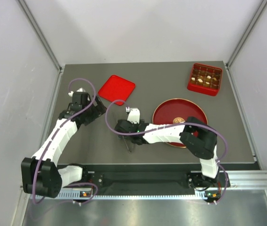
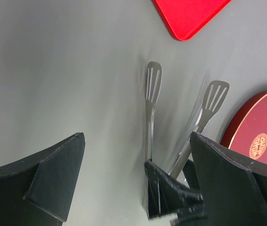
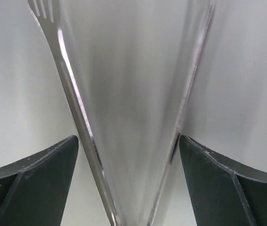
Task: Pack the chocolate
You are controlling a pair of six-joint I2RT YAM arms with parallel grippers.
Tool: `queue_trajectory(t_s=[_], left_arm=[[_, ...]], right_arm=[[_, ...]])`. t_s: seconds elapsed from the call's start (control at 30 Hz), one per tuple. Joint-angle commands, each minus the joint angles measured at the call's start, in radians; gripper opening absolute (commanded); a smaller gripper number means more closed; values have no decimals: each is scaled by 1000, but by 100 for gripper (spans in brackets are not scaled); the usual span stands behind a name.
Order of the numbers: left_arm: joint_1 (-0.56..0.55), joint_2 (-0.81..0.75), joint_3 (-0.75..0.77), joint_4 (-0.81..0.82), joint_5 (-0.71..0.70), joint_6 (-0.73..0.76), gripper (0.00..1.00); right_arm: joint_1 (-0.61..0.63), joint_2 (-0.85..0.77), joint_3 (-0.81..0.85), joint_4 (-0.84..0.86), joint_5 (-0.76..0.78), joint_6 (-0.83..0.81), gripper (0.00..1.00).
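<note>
Several small chocolate pieces [image 1: 205, 77] sit in the compartments of a red box [image 1: 216, 89] at the far right. The red round plate [image 1: 171, 110] with a gold emblem [image 1: 178, 121] lies in the middle, partly hidden under my right arm; no pieces show on its bare part. My right gripper [image 1: 125, 128] reaches left past the plate. In the right wrist view it [image 3: 128, 141] is open around the two arms of thin metal tongs [image 3: 72, 103]. My left gripper [image 2: 137, 136] is open and empty just left of the tongs [image 2: 153, 84].
A flat red lid [image 1: 117, 89] lies at the back, left of centre, and also shows in the left wrist view [image 2: 190, 16]. The plate's rim [image 2: 246, 127] is close to the right of the tongs. Grey walls stand on both sides.
</note>
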Motion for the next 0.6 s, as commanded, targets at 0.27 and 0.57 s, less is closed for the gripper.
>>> queue_trajectory(t_s=[0.27,0.57], left_arm=[[6,183,122,161,5,-6,95],[7,467,298,212,-13,-22,88]], right_arm=[[-29,-281,13,-82,-70,-116,89],[-99,-524,-75,-93,-101,-226,87]])
